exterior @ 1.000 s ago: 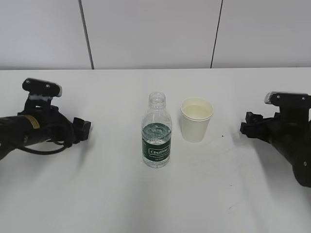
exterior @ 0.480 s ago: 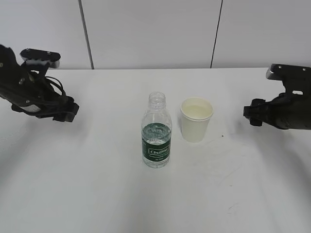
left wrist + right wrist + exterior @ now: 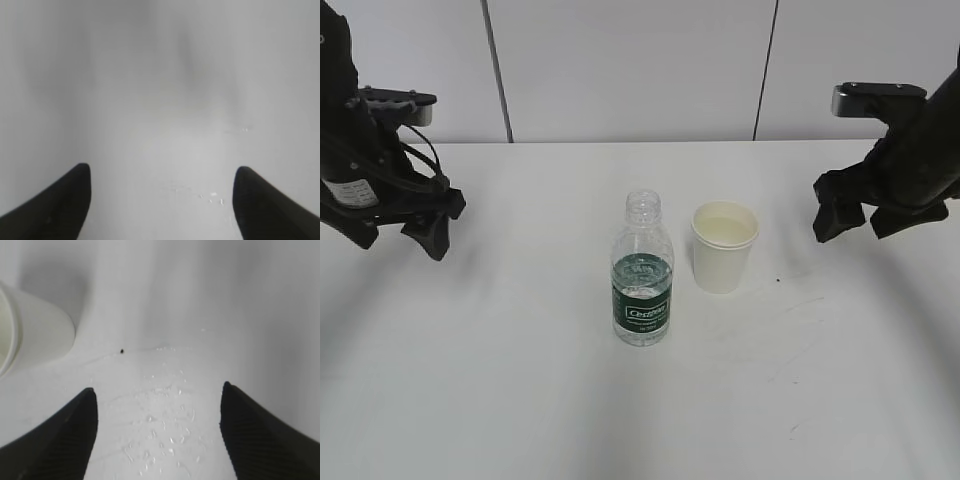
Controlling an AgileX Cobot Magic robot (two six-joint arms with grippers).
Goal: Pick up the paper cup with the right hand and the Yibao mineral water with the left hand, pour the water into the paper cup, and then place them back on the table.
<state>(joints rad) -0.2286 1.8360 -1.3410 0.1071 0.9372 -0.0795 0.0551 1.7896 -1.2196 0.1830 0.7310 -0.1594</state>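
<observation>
Both grippers hover spread and empty. The paper cup (image 3: 724, 246) stands well left of the right hand (image 3: 866, 218); the Yibao mineral water (image 3: 642, 283), beside it, well right of the left hand (image 3: 402, 228) — both are already set back, so keep drawing the open hands up and away.

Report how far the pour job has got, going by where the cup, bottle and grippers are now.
The job looks done. The paper cup and the Yibao mineral water both stand upright on the table, side by side and released. The left hand and right hand are open, empty and out at the sides. Only withdrawing the hands remains.
</observation>
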